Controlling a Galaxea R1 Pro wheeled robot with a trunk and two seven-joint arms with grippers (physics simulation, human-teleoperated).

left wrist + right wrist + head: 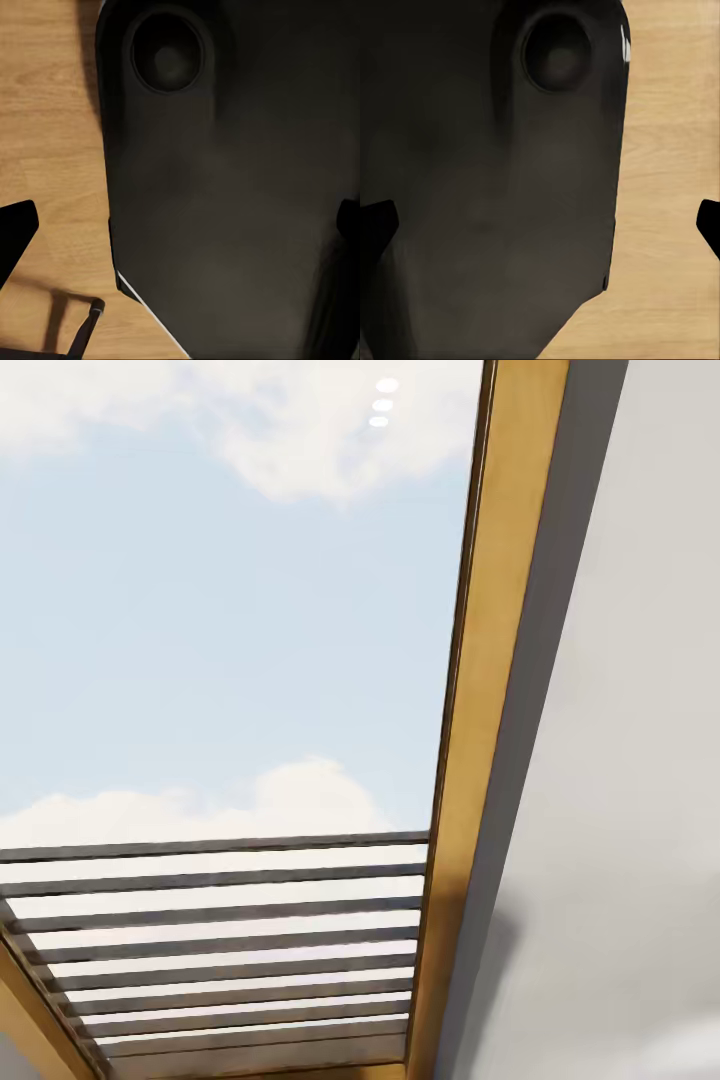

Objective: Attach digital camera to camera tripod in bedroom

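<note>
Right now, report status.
Left gripper open, right gripper open, both over robot base. Head faces skylight. Camera unseen, tripod partly seen.

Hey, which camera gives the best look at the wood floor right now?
The right wrist view: the wood floor runs as a broad, evenly lit strip beside the robot's dark base. The left wrist view shows it too, partly shadowed. The head view faces a skylight instead.

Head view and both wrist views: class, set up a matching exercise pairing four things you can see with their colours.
Things:
1. Window frame
2. Sky
3. Floor
4. Robot base

Colours:
A. black
B. pale blue with white clouds
C. golden wood beside a grey wall
D. light wood planks

Pairs: 1-C, 2-B, 3-D, 4-A
</note>
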